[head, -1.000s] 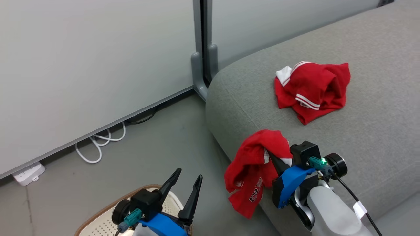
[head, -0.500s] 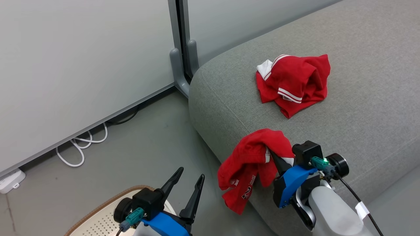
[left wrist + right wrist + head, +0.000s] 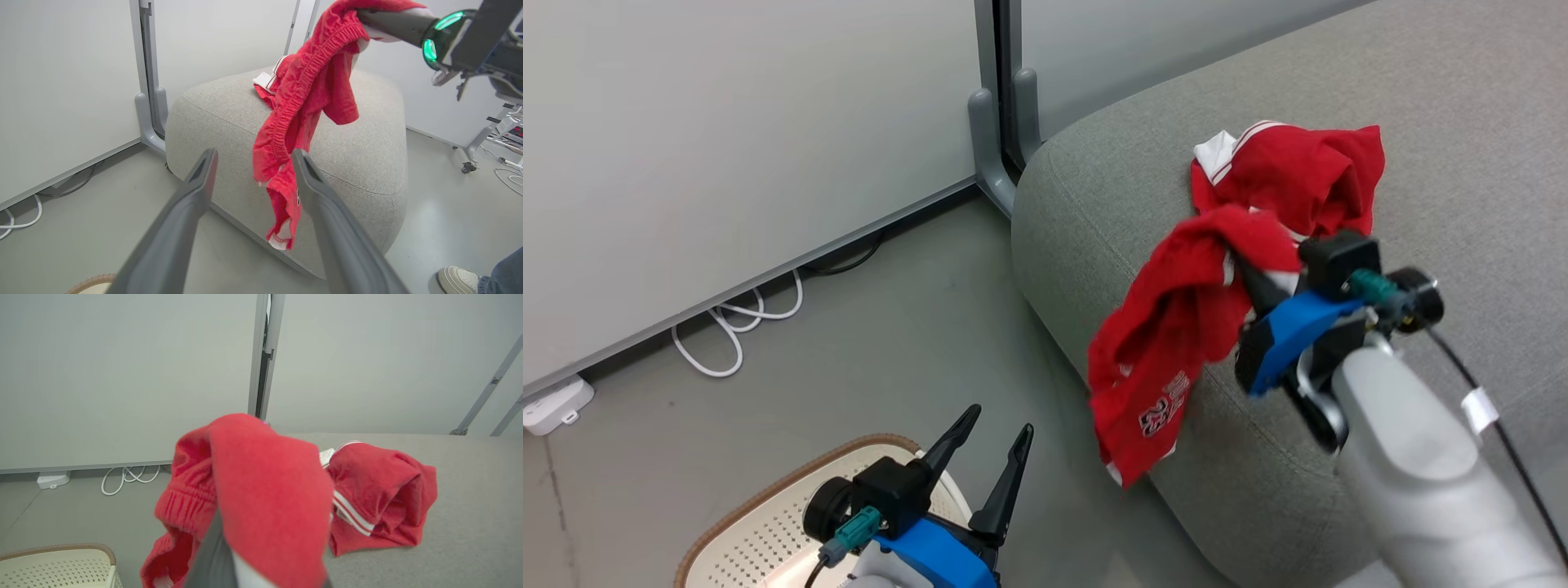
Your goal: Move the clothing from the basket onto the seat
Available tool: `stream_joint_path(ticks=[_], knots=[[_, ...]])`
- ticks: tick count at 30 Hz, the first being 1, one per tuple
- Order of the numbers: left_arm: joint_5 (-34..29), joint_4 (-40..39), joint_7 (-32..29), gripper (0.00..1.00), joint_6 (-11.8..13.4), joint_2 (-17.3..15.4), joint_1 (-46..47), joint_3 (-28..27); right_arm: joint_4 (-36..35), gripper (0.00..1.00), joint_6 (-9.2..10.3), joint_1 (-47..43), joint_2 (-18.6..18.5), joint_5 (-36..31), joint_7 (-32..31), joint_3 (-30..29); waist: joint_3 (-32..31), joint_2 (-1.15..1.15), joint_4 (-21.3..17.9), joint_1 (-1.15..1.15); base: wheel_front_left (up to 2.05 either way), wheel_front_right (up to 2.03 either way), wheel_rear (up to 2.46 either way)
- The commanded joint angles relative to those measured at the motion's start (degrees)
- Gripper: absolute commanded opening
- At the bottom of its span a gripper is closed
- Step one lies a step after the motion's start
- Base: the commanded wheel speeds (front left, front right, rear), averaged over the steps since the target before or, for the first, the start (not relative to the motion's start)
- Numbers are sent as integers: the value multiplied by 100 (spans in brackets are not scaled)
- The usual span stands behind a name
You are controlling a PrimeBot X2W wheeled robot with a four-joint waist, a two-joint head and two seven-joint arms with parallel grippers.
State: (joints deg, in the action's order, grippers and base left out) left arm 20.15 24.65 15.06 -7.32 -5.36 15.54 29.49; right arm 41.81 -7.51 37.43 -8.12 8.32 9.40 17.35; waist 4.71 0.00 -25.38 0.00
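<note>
Two red pieces: striped garment (image 3: 1307, 171) on seat (image 3: 1462, 122), "23" garment (image 3: 1176, 343) in clamped right jaws; left jaws agape beside basket (image 3: 760, 535).

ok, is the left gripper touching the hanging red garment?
Apart. In the head view, bare floor shows between the open left gripper and the hanging red garment.

right gripper (image 3: 1241, 265) tips hidden under held garment (image 3: 1176, 343); basket (image 3: 768, 531) cropped
</note>
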Motion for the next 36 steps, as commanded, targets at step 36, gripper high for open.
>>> stream_joint_path(ticks=[36], knots=[[-292, -1130, -10, 100, 18, -1152, 2262, 773, 1308, 0, 4, 2444, -1487, -1195, 457, -4190, 3294, 0, 1115, 0, 0, 0, 0]])
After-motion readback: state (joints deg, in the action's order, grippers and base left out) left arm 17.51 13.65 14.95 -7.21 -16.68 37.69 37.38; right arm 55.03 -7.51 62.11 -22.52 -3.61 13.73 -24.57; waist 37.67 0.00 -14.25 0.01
